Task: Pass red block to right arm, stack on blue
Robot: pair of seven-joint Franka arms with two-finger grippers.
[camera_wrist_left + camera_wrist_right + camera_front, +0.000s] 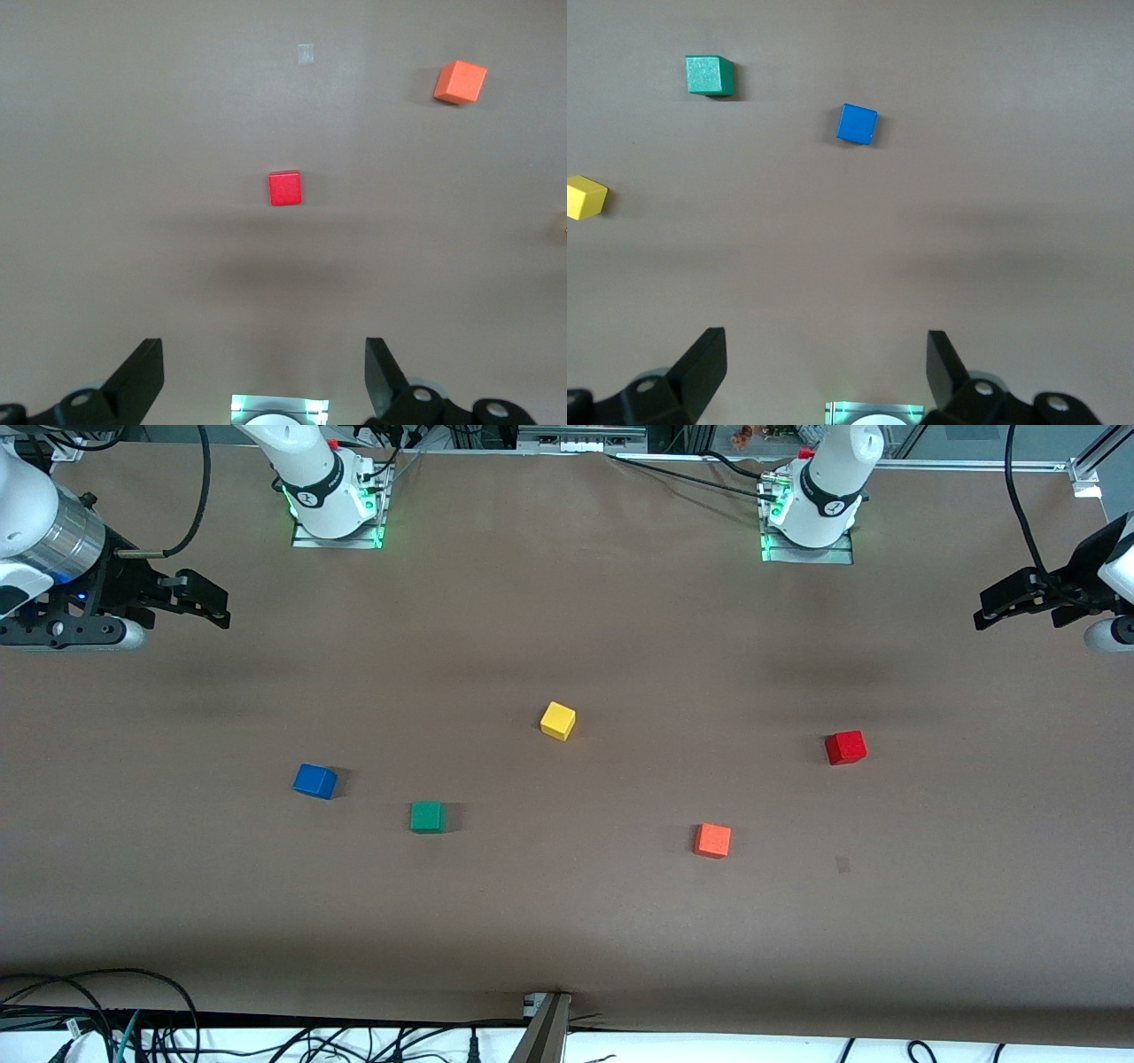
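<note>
The red block (845,747) sits on the brown table toward the left arm's end; it also shows in the left wrist view (285,188). The blue block (314,781) sits toward the right arm's end and shows in the right wrist view (857,124). My left gripper (988,607) hangs open and empty over the table's left-arm end, apart from the red block; its jaws stand wide in its wrist view (264,372). My right gripper (213,607) (826,367) hangs open and empty over the right-arm end, apart from the blue block.
A green block (427,816) lies beside the blue one, slightly nearer the front camera. A yellow block (557,720) sits mid-table. An orange-red block (712,840) lies nearer the front camera than the red one. Both arm bases (332,500) stand along the table's edge.
</note>
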